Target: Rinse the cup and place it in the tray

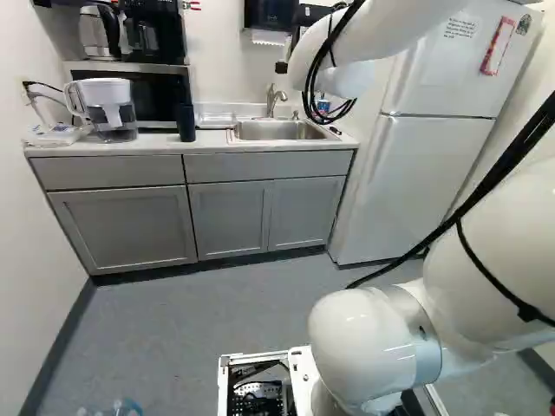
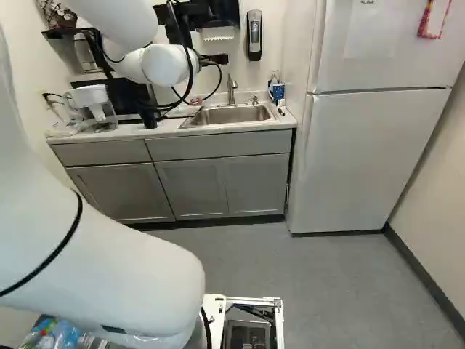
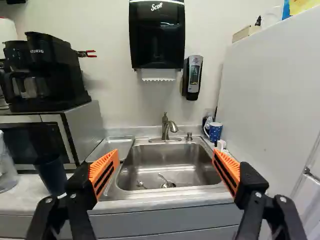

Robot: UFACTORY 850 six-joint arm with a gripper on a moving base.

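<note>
At the arm's far end, my gripper is partly hidden in the right base view. In the wrist view the gripper stands open, its orange pads far apart with nothing held. Ahead, between and beyond them, lies the metal sink with its faucet. A dark tumbler-like cup is upright on the counter beside the left-hand finger. A blue patterned mug stands at the sink's far corner, on the fridge side. The shallow tray sits between sink and microwave.
A water pitcher stands on the counter near the microwave, which carries a coffee maker. Above the sink hang a towel dispenser and a soap dispenser. The tall fridge bounds the sink's other side.
</note>
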